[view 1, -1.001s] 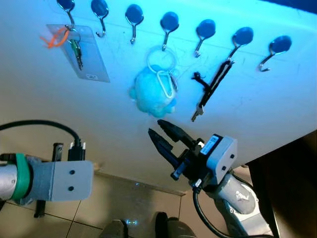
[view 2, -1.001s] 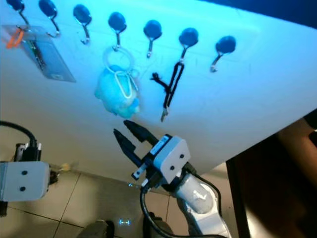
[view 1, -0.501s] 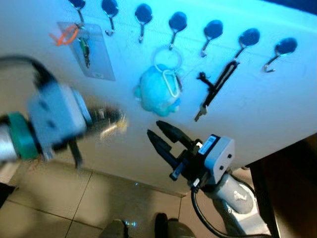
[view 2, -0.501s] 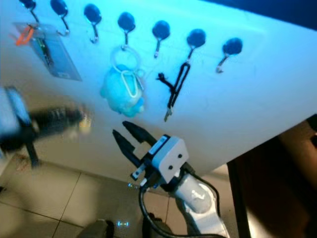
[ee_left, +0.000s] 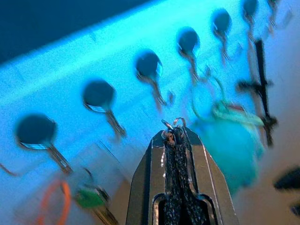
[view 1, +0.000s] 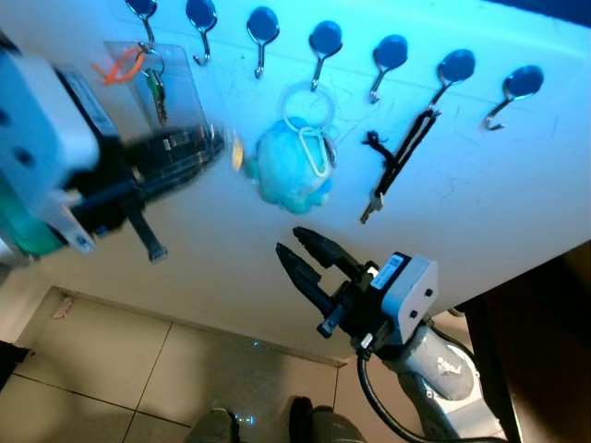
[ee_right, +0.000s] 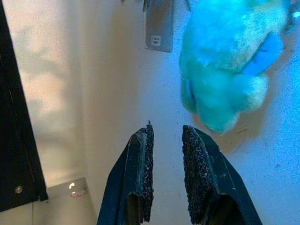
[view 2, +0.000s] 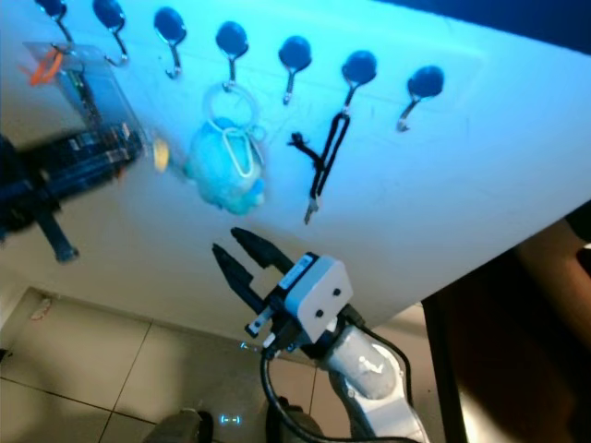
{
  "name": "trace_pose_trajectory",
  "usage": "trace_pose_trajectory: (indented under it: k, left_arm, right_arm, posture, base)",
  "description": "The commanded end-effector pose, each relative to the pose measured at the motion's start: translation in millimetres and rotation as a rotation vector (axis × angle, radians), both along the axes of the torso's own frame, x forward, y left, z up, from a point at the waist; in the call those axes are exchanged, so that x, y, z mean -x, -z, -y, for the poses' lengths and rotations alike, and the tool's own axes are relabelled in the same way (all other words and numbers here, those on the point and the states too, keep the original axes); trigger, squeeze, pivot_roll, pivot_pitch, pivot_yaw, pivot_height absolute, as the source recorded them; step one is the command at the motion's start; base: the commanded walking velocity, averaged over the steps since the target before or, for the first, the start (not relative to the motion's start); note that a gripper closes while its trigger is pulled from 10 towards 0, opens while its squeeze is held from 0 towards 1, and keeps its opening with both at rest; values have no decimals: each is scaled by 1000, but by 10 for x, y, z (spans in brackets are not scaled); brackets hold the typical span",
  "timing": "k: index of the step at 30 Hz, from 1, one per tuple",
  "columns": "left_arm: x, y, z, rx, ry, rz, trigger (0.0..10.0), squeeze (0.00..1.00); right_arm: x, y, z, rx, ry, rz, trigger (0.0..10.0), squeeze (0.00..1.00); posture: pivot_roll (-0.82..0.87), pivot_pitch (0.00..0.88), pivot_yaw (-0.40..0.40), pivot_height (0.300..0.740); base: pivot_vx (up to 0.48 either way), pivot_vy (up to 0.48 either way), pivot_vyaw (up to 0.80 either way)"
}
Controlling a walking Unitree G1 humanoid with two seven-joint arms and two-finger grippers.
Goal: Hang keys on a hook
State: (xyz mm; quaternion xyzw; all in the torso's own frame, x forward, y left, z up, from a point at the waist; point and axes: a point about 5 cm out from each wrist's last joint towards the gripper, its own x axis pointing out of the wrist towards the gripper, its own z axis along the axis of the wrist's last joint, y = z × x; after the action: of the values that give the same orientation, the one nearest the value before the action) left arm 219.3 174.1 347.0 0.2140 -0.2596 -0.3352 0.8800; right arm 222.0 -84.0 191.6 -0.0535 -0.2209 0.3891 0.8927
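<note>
In the second before this moment the left arm has swung up from a low, idle position beside the body to the wall, so that the left gripper [view 1: 217, 148] now points at the row of hooks, blurred by its motion; we read this as the approach stage of hanging, with the placement itself not yet made. The keys [ee_left: 172, 125] are pinched between the closed fingers of that gripper: in the left wrist view a small metal ring protrudes from the fingertips, and in the head views a yellowish tag shows at the tip, just beside the blue plush toy [view 1: 288, 169]. The forearm is raised and extended across the body, the fingers directed up and rightward toward the wall. Ahead of the fingertips lies the empty third hook [view 1: 262, 28], between the hook carrying the clear card holder [view 1: 166, 78] and the hook carrying the plush toy; we judge it, or the empty second hook [view 1: 200, 18], to be the likely target. The black lanyard key [view 1: 399, 164] occupies a hook further right. The right gripper [view 1: 309, 263] has kept its place below the plush toy, fingers slightly parted and holding nothing.
</note>
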Motion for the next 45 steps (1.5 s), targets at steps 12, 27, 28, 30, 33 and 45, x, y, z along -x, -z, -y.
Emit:
trace_pose_trajectory:
  k: [12, 27, 28, 30, 33, 45]
  left_arm:
    - [-48, -131, 19, 114, -8, 39, 10000, 0]
    - [-60, 57, 226, 152, 143, -130, 10000, 0]
    - [-68, 63, 243, 170, 158, -139, 10000, 0]
    - [-85, 54, 271, 210, 183, -151, 10000, 0]
    - [-155, 39, 286, 239, 161, -154, 10000, 0]
    - [-218, 67, 291, 296, 184, -209, 10000, 0]
  right_arm:
    - [15, 44, 0, 6, -2, -15, 10000, 0]
    - [22, 48, -12, 2, 0, -18, 10000, 0]
    - [22, 49, -11, 3, 0, -18, 10000, 0]
    - [23, 51, -9, 4, 1, -18, 10000, 0]
    - [24, 55, -7, 5, 2, -20, 10000, 0]
    - [32, 70, -8, 7, 5, -24, 10000, 0]
  posture:
    - [113, 155, 6, 740]
    - [110, 158, 12, 740]
    - [110, 159, 11, 740]
    - [107, 159, 12, 740]
    - [107, 158, 11, 740]
    - [101, 153, 15, 740]
  base:
    - [0, 0, 0]
    - [0, 0, 0]
    - [0, 0, 0]
    - [0, 0, 0]
    - [0, 0, 0]
    - [0, 0, 0]
